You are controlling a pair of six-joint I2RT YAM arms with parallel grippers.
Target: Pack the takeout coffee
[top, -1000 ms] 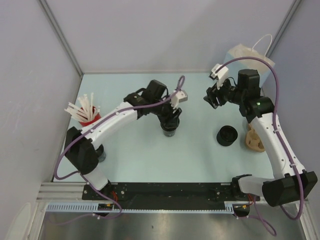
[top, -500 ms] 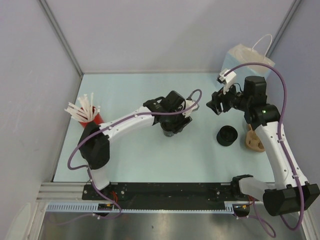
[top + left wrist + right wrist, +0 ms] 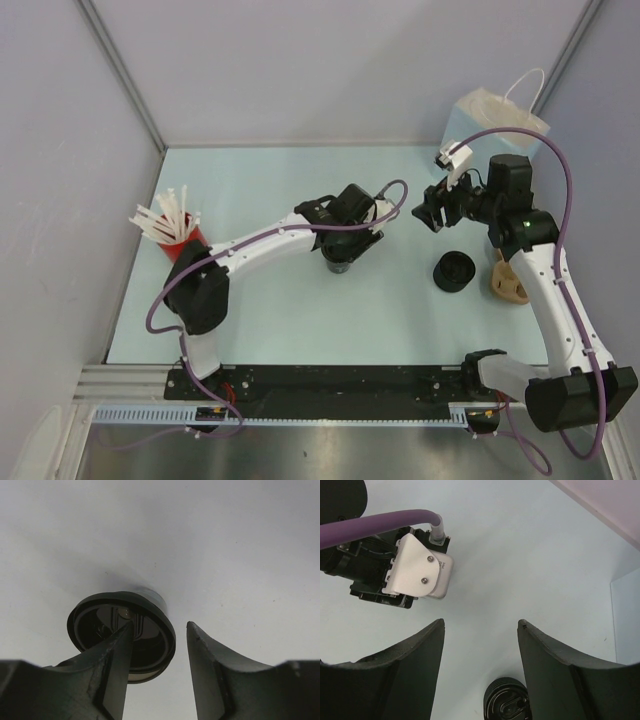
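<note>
Straws (image 3: 165,215) stand in a red cup (image 3: 186,238) well left of the takeout coffee (image 3: 340,264), which sits upright on the table (image 3: 260,300). The left gripper (image 3: 343,250) hangs right above the coffee, jaws parted and empty. In the wrist view one finger (image 3: 112,655) crosses the lid and the other lies off its right side, so the cup is not between them. Well right of the coffee stands a stack of black lids, with a brown pulp carrier (image 3: 508,282) just beyond. The right gripper (image 3: 430,208) hovers right of and behind the coffee, spread wide, holding nothing. A pale-blue bag (image 3: 495,115) stands farthest right and back.
</note>
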